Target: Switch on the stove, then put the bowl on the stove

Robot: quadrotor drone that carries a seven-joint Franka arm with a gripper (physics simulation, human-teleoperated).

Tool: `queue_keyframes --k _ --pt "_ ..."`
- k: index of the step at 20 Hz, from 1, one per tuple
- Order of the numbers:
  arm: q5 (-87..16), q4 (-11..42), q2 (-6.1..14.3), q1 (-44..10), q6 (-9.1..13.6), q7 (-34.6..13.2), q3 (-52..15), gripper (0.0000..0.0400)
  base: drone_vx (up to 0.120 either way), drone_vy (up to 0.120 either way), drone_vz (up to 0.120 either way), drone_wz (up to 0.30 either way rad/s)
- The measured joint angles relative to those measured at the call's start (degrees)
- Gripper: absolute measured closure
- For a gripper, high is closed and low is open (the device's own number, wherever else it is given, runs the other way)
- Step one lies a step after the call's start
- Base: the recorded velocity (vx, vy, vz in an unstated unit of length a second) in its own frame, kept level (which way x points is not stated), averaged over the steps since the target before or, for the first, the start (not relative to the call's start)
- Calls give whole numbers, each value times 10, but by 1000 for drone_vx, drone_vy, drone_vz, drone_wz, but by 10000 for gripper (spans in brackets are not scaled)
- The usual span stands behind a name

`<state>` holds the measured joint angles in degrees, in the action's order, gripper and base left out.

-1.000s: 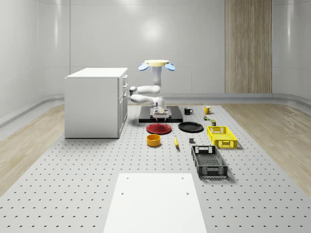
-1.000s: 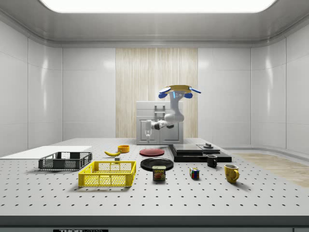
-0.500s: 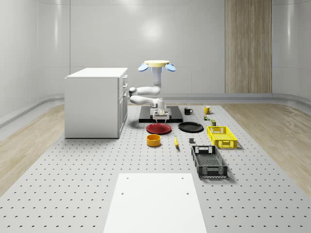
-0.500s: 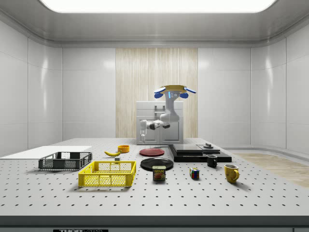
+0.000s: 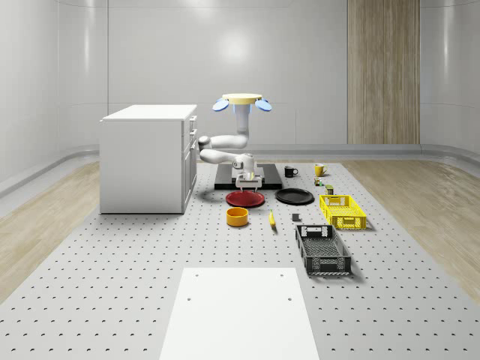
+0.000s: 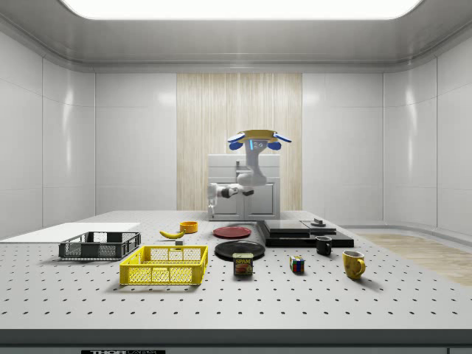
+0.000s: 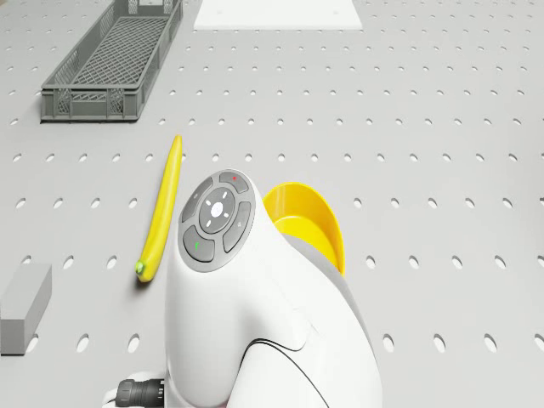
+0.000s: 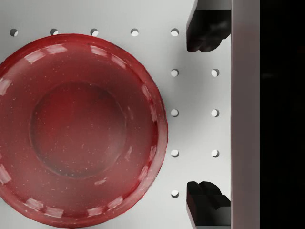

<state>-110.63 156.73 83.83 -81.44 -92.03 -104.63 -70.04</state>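
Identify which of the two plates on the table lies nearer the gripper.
The red plate: the gripper hangs just by its near rim, on the bowl's side, and the wrist view looks down on it. The black plate lies further toward the whole-scene view's right.

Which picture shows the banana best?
The drone view: the whole banana lies big on the table beside the yellow bowl. The whole-scene view and the side view show it as a tiny yellow sliver.

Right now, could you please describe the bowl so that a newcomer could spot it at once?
Start at the white cabinet on the perforated table. In front of the red plate stands the bowl, beside the banana. It is the only deep, round orange-yellow dish, unlike the flat plates.
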Motion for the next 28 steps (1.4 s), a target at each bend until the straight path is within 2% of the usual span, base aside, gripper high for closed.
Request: queue_keyframes --k 26,28 --pt "1 0 3 -1 -3 -1 0 0 120 0 0 0" --pt "2 0 3 -1 -3 -1 0 0 120 0 -80 0"
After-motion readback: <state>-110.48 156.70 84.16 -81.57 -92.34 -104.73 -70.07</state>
